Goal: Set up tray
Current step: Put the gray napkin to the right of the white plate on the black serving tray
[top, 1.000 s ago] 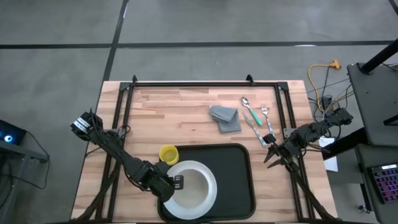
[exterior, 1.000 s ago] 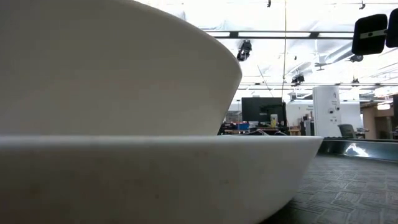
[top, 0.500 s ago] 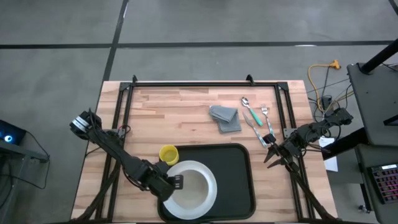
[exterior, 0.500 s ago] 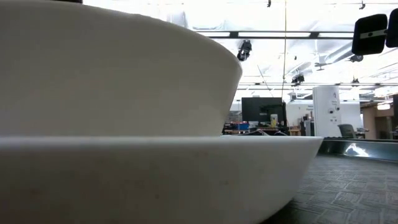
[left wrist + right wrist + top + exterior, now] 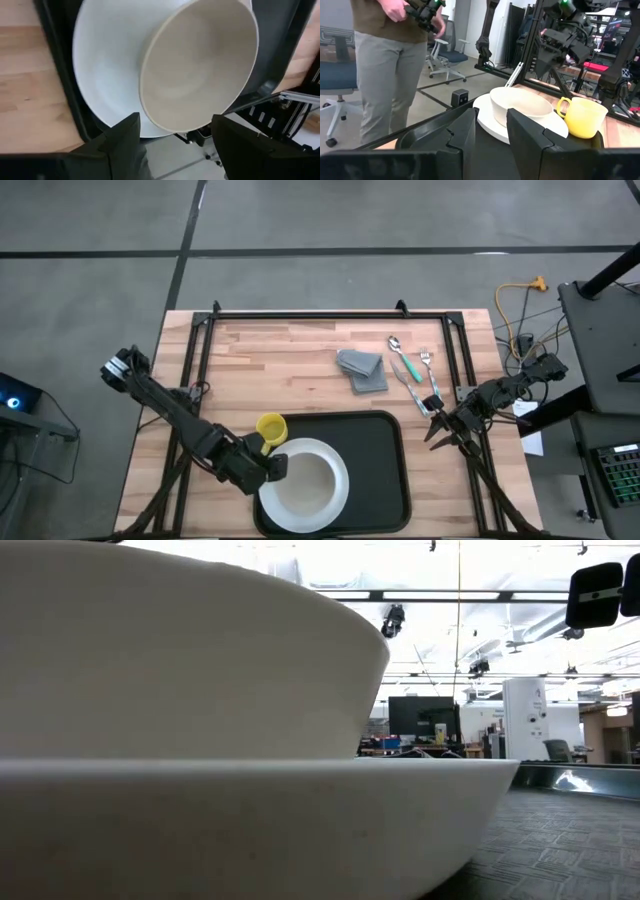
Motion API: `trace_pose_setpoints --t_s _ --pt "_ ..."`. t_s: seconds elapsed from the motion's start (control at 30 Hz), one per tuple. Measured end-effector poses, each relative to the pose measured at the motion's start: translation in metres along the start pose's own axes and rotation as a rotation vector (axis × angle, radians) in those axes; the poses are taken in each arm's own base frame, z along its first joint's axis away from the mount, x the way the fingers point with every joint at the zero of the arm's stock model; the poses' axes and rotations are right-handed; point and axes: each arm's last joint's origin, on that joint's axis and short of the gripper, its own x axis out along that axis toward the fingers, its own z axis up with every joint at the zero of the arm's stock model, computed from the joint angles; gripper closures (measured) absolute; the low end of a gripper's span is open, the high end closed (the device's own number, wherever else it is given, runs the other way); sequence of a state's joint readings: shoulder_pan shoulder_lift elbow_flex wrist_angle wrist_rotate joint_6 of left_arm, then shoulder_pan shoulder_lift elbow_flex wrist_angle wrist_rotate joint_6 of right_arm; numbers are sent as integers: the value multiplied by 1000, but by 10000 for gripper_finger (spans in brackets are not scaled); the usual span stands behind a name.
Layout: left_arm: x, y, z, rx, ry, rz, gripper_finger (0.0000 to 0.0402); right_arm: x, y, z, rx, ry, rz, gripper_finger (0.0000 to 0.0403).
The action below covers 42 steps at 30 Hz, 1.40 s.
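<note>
**Bowl and plate seated on the tray**

The black tray (image 5: 375,470) lies at the table's (image 5: 290,365) near edge. On its left half sits a white plate (image 5: 305,480) carrying a cream bowl (image 5: 200,65). The left gripper (image 5: 272,468) hovers at the plate's left rim, fingers spread, empty. A yellow mug (image 5: 271,428) stands on the tray's corner. The right gripper (image 5: 436,432) waits off the tray's right, fingers parted.

In the low view the bowl (image 5: 180,660) and plate (image 5: 250,820) fill the left and lower part of the picture, cut by its edges, hiding part of the room behind. The high view's bottom edge clips the tray (image 5: 385,480). The person (image 5: 395,65) is cut off above the chest
</note>
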<state>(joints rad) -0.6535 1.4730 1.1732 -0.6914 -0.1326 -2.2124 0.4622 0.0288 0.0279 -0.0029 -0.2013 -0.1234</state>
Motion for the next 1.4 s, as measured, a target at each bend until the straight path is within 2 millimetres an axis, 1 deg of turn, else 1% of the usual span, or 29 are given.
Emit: trace_pose_setpoints --t_s 0.13,0.23,0.33,0.43,0.63,0.83,1.03,1.13,1.23,1.3,1.4 --pt "-21 2 5 2 4 -13 178 0 0 0 0 0 0 303" --pt "-40 0 14 77 -51 -99 178 0 0 0 0 0 0 303" --pt "-56 -3 19 99 -88 -196 178 0 0 0 0 0 0 303" --pt "-66 -7 21 78 -82 -271 178 0 0 0 0 0 0 303" --pt "-80 -7 23 65 -60 -314 178 0 0 0 0 0 0 303" --pt "-81 -7 24 64 -59 -317 178 0 0 0 0 0 0 303" --pt "-75 -7 23 71 -75 -306 178 0 0 0 0 0 0 303" --pt "-68 -9 23 111 -162 -323 178 0 0 0 0 0 0 303" --pt "-61 -13 26 104 -258 -357 178 0 0 0 0 0 0 303" --pt "-59 -18 28 91 -346 -405 178 0 -1 1 -1 -3 -28 303" --pt "-62 -23 34 121 -502 -477 178 0 -2 0 -60 3 -69 303"
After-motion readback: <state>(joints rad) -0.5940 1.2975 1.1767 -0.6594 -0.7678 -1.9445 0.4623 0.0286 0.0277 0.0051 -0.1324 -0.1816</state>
